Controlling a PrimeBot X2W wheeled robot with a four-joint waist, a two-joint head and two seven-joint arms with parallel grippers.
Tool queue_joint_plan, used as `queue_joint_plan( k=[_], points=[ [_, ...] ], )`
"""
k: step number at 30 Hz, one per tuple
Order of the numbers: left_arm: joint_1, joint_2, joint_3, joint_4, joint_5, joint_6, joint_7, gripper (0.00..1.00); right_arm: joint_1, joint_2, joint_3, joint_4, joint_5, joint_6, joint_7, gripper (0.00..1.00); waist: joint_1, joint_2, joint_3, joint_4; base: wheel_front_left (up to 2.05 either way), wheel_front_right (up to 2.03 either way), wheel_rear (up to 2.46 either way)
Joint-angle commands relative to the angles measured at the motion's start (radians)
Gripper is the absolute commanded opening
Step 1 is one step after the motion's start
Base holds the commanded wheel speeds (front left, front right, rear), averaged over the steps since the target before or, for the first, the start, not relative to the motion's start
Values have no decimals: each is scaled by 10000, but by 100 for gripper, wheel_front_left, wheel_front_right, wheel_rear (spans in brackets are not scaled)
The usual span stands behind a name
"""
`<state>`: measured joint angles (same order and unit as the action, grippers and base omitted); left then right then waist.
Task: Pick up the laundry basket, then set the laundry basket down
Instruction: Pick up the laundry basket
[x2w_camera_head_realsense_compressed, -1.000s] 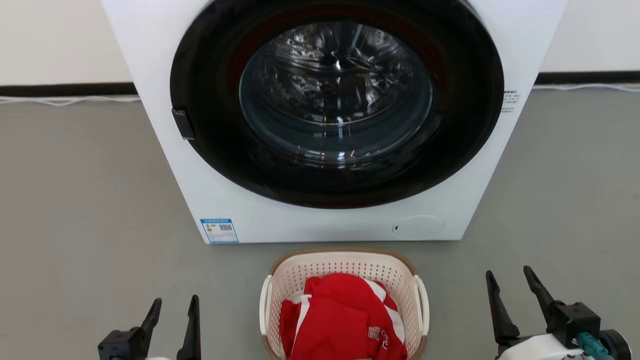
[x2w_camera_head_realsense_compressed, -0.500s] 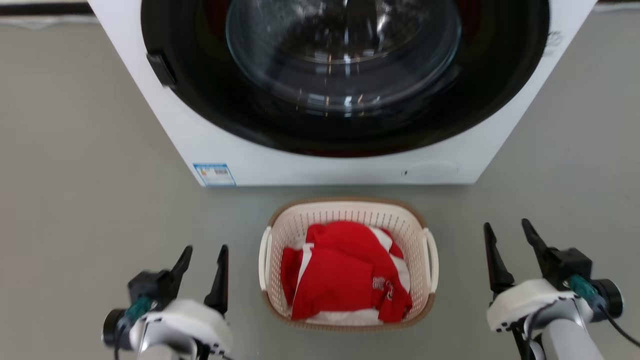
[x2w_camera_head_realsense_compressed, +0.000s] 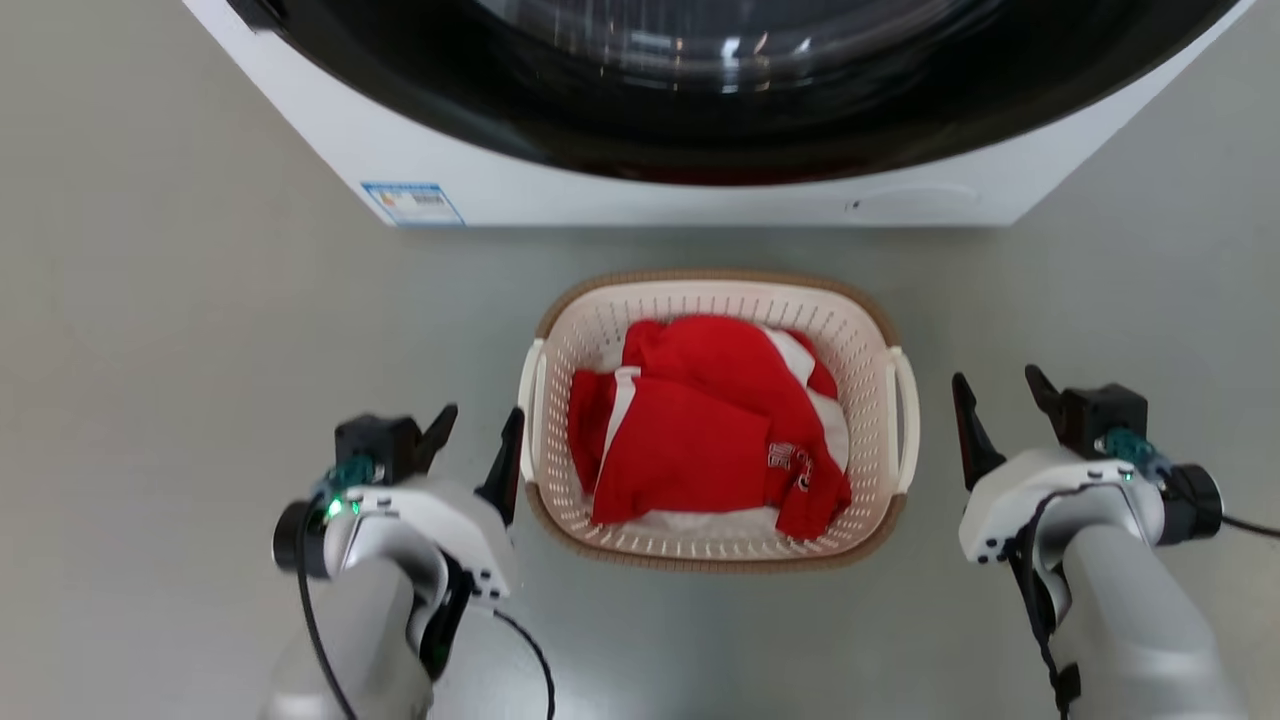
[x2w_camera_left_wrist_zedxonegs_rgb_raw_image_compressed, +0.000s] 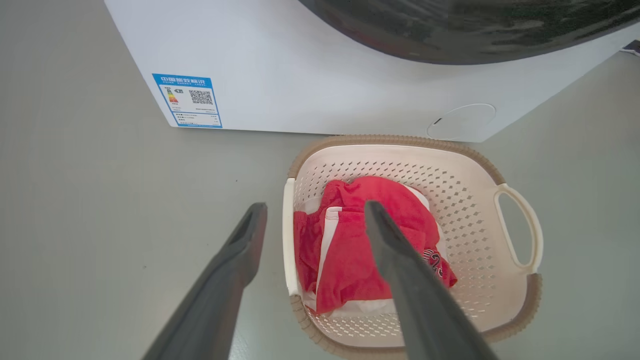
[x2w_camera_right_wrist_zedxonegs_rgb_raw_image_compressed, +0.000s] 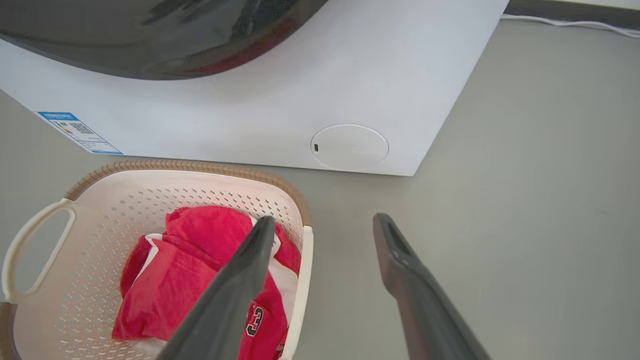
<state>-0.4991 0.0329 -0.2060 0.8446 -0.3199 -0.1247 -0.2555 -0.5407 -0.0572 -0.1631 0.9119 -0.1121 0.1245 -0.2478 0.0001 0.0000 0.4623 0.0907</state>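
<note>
The laundry basket (x2w_camera_head_realsense_compressed: 700, 298), cream with a tan rim, stands on the grey floor just in front of the washer. A red and white garment (x2w_camera_head_realsense_compressed: 700, 420) lies in it. My left gripper (x2w_camera_head_realsense_compressed: 482, 418) is open, its inner finger close beside the basket's left handle (x2w_camera_head_realsense_compressed: 530, 400). In the left wrist view the left gripper (x2w_camera_left_wrist_zedxonegs_rgb_raw_image_compressed: 315, 206) straddles that handle's edge from above, over the basket (x2w_camera_left_wrist_zedxonegs_rgb_raw_image_compressed: 465, 200). My right gripper (x2w_camera_head_realsense_compressed: 996, 378) is open, a short way off the right handle (x2w_camera_head_realsense_compressed: 905, 420). The right gripper (x2w_camera_right_wrist_zedxonegs_rgb_raw_image_compressed: 325, 220) has its left finger clear of the rim of the basket (x2w_camera_right_wrist_zedxonegs_rgb_raw_image_compressed: 125, 190).
The white washer (x2w_camera_head_realsense_compressed: 600, 200) with its dark round door stands right behind the basket, its lower front (x2w_camera_left_wrist_zedxonegs_rgb_raw_image_compressed: 300, 75) a hand's width from the rim. Grey floor (x2w_camera_head_realsense_compressed: 150, 350) lies open to both sides. A cable (x2w_camera_right_wrist_zedxonegs_rgb_raw_image_compressed: 575, 25) runs along the far wall.
The head view has tilted down, so washer and basket sit higher in the picture. Both arms have come forward beside the basket, the left one in toward the left handle. Both grippers stayed open.
</note>
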Motion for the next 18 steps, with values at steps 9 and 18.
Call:
queue_joint_plan(
  k=[9,18],
  points=[
    [-1883,197,-701,1678,-1071,-59,95,100,-1412,4,-140,1354,-596,62,-82,100,-1,0,1584,-18,0,0,0],
    [-3092,359,-1439,2760,-1739,-59,363,100,-2091,55,-170,1874,-763,62,-130,100,-1,0,2452,-230,0,0,0]
  ],
)
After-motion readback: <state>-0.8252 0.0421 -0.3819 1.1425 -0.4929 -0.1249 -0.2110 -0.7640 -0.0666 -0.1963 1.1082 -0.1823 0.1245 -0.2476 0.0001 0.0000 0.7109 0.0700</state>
